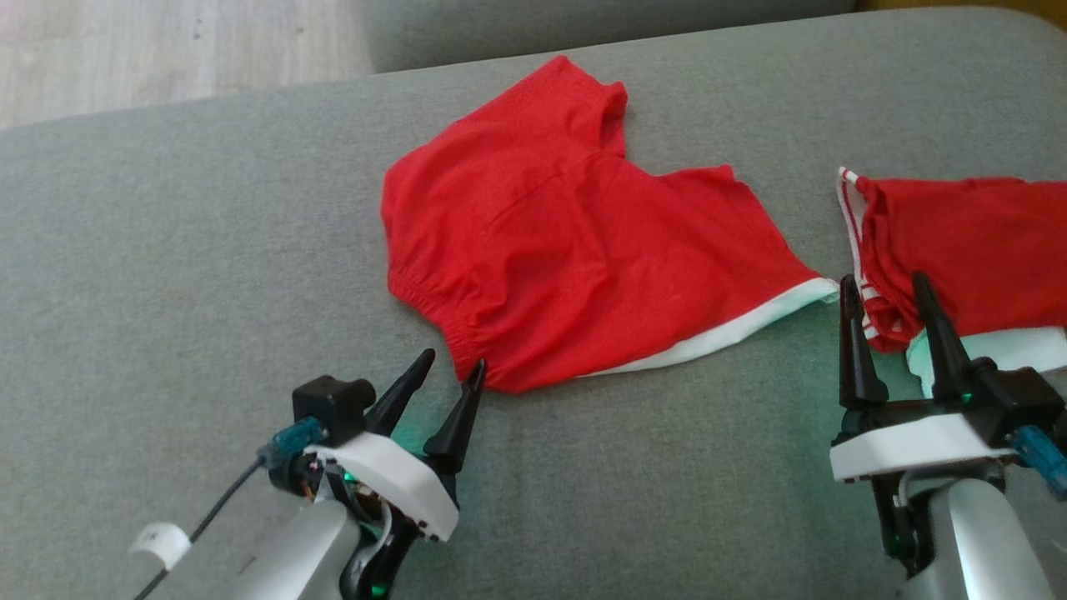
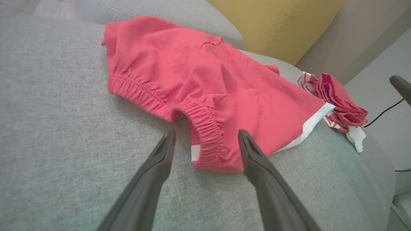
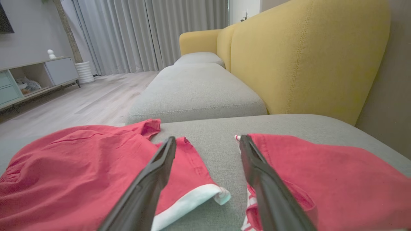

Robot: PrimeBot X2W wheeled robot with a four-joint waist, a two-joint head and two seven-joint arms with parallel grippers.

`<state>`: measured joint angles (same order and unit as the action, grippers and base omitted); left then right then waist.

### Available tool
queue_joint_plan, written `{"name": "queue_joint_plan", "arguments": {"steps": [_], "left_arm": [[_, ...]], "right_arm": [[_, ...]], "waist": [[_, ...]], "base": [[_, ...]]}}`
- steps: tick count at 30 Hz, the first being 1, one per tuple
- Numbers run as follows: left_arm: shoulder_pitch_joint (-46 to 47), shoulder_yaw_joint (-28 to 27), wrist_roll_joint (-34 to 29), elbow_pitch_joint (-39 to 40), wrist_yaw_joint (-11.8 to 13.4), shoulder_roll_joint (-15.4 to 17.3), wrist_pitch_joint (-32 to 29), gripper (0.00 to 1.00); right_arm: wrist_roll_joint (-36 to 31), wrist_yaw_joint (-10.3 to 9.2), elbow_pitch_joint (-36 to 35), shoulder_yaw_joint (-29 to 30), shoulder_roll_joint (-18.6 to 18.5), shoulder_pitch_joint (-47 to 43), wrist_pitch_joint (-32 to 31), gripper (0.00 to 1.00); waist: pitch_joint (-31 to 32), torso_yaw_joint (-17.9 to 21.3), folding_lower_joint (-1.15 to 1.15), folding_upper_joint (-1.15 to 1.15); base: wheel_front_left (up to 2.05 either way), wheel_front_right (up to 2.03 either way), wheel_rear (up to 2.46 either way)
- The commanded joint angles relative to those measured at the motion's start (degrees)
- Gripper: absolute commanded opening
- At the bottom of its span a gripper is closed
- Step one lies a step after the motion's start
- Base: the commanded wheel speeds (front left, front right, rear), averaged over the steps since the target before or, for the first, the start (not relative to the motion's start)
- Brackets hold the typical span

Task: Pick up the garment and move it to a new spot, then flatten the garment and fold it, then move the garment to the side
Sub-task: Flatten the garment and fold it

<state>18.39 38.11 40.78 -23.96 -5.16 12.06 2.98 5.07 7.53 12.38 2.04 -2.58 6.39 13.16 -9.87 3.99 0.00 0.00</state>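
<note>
Head view: high, looking forward and down on the grey sofa seat (image 1: 167, 250). Left wrist view: low, close over the seat, facing the red shorts (image 2: 199, 83) at their elastic waistband. Right wrist view: near seat level, facing along the sofa toward the curtains (image 3: 144, 32). All three share the red shorts.

Your left gripper (image 1: 454, 360) and right gripper (image 1: 884, 277): each two long dark tapered fingers (image 1: 854, 350), white wrist plate (image 1: 392, 475), black camera block (image 1: 333, 404), blue connector (image 1: 292, 437), silver forearm (image 1: 292, 558). Left adds black cable (image 1: 221, 500), white tag (image 1: 158, 540).
</note>
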Motion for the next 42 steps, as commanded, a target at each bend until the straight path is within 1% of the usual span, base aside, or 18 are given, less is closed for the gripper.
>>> {"name": "queue_joint_plan", "arguments": {"steps": [1,7,10,11,12,15,16,18,19,23,29,32,36,42], "left_arm": [[1.55,-2.37,0.56,1.13,-0.49,0.9,0.0,1.0],[3.33,-1.22,3.48,0.0,-1.76,0.52,-1.44,1.0],[4.64,0.03,4.47,-0.2,-2.12,0.51,-1.23,1.0],[5.11,0.51,4.93,-0.08,-2.2,0.54,-0.85,0.2],[5.55,0.98,5.38,0.09,-2.25,0.66,-0.31,0.0],[6.71,3.78,6.84,1.88,-2.3,1.9,1.81,0.0],[7.25,5.06,7.08,2.38,-2.31,3.17,3.67,0.0],[7.46,6.12,6.76,2.56,-2.31,4.33,5.6,0.0],[7.46,6.12,6.76,2.56,-2.31,4.33,5.6,0.0],[6.79,7.18,6.31,3.16,-2.32,5.98,8.36,0.0],[5.32,6.21,6.12,6.59,-1.93,8.28,9.74,0.0],[4.98,6.19,5.97,9.17,-1.44,9.6,9.0,0.0],[6.07,6.91,5.13,11.25,-0.75,10.98,6.37,0.0],[10.86,8.06,3.96,8.6,0.49,11.58,0.03,0.0]], "right_arm": [[0.39,-0.04,-1.38,-1.41,-0.3,1.79,0.74,1.0],[0.64,-0.04,-0.6,-1.55,-0.3,2.21,1.1,1.0],[0.5,-0.04,-0.24,-1.57,-0.3,2.35,1.23,1.0],[0.42,-0.04,-0.14,-1.64,-0.3,2.4,1.26,1.0],[0.31,-0.04,-0.04,-1.75,-0.3,2.42,1.29,1.0],[0.12,-0.04,0.29,-2.0,-0.3,2.35,1.38,1.0],[0.06,-0.04,0.46,-2.05,-0.3,2.19,1.43,1.0],[0.02,-0.04,0.6,-2.1,-0.3,1.97,1.49,1.0],[0.02,-0.04,0.6,-2.1,-0.3,1.97,1.49,1.0],[-0.06,-0.04,0.7,-2.2,-0.3,1.45,1.57,1.0],[0.02,-0.04,0.36,-2.01,-0.3,1.1,1.66,1.0],[0.07,-0.04,0.36,-1.99,-0.3,0.89,1.69,1.0],[-0.01,-0.04,0.71,-2.55,-0.3,1.19,1.72,1.0],[0.53,-0.04,0.93,-3.92,-0.3,2.8,1.77,1.0]], "waist": [[-0.26,0.35,0.0,0.0],[-0.81,1.34,0.0,0.0],[-0.95,1.55,0.0,0.0],[-0.95,1.61,0.0,0.0],[-0.91,1.64,0.0,0.0],[-0.47,1.59,0.0,0.0],[-0.02,1.35,0.0,0.0],[0.5,1.02,0.0,0.0],[0.5,1.02,0.0,0.0],[1.51,0.07,0.0,0.0],[1.68,-1.53,0.0,0.0],[1.16,-2.41,0.0,0.0],[0.2,-2.78,0.0,0.0],[-2.1,-1.38,0.0,0.0]], "base": [[0.0,0.0,0.0],[0.0,0.0,0.0],[0.0,0.0,0.0],[0.0,0.0,0.0],[0.0,0.0,0.0],[0.0,0.0,0.0],[0.0,0.0,0.0],[0.0,0.0,0.0],[0.0,0.0,0.0],[0.0,0.0,0.0],[0.0,0.0,0.0],[0.0,0.0,0.0],[0.0,0.0,0.0],[0.0,0.0,0.0]]}}
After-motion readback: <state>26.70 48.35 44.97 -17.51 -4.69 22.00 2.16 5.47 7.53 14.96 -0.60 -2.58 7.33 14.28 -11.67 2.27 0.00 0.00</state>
